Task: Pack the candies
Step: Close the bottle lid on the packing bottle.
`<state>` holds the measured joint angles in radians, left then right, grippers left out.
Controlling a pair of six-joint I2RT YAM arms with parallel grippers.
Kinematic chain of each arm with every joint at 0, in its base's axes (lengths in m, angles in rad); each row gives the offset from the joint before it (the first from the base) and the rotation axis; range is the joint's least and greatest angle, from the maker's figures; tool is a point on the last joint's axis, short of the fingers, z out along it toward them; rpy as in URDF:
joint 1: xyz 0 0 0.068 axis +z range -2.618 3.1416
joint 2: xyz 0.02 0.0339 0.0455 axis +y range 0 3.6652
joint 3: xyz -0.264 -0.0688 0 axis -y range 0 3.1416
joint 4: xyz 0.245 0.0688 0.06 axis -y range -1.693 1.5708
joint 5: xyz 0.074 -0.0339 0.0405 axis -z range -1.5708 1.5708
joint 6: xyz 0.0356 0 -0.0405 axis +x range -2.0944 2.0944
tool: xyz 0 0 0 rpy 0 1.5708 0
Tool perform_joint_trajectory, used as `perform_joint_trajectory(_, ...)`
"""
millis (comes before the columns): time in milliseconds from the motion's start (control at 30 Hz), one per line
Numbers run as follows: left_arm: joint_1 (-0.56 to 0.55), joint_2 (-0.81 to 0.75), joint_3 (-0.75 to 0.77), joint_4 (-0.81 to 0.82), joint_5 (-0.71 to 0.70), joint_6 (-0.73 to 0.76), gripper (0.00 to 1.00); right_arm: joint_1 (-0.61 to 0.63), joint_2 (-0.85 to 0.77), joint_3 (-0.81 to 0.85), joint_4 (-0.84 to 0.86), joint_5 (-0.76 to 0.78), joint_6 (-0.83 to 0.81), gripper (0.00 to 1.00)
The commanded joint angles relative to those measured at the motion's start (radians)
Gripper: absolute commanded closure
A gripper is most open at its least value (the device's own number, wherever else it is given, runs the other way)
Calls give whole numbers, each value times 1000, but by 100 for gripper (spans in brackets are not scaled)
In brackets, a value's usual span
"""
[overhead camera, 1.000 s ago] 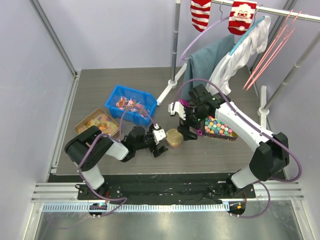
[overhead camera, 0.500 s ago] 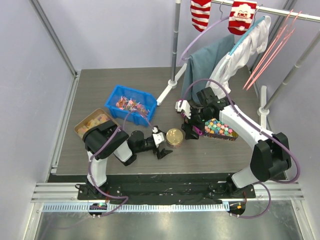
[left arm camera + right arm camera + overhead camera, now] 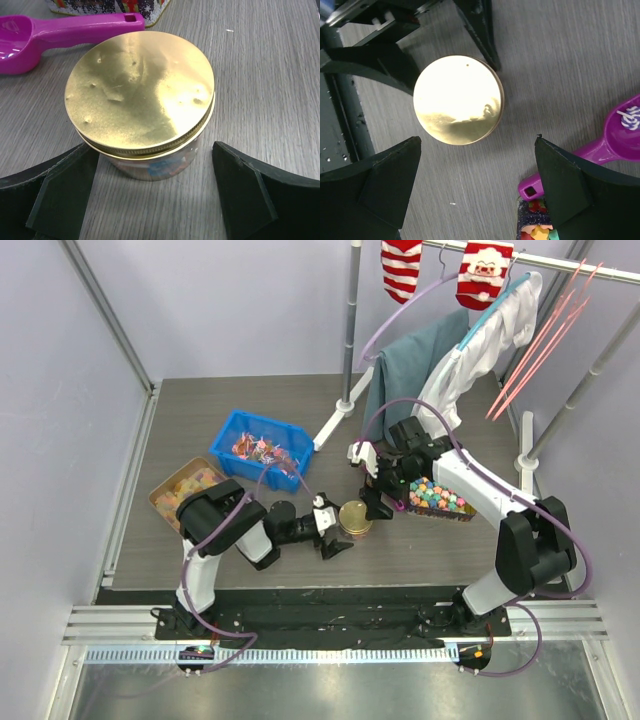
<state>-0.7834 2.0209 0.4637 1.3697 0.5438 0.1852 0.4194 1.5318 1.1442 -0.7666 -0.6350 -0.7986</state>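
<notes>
1. The candies [image 3: 262, 450] are lots of tiny wrapped sweets. Most are red and pink, with bits of white.
2. They lie in a loose heap inside a blue box [image 3: 243, 470].
3. The box sits on the worktop [image 3: 450, 550], toward the back left.
4. The heap stays below the rim of the box.
5. One more sweet [image 3: 627, 116], white with purple swirls, sits in the bowl of a pink scoop [image 3: 600, 150].

Left tool [image 3: 332, 526] and right tool [image 3: 371, 483] low, close together (the 2 both spread wide)
</notes>
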Motion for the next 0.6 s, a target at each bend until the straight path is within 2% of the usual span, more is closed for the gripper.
perform_joint_trajectory(0, -5, 25, 3, 178, -47, 16, 0, -5, -4, -29, 117, 105, 62, 0)
perform_joint_trajectory(100, -5, 24, 3, 178, -25, 5, 0, -16, -12, -57, 177, 220, 90, 1)
perform_joint_trajectory(200, -5, 22, 9, 178, 1, -18, 0, -28, -16, -75, 193, 233, 93, 0)
perform_joint_trajectory(367, -11, 41, 39, 178, 15, -64, 0, -34, 1, -74, 196, 209, 108, 0)
perform_joint_trajectory(567, -39, 56, 53, 178, 13, -40, 0, -36, 11, -43, 136, 104, 99, 1)
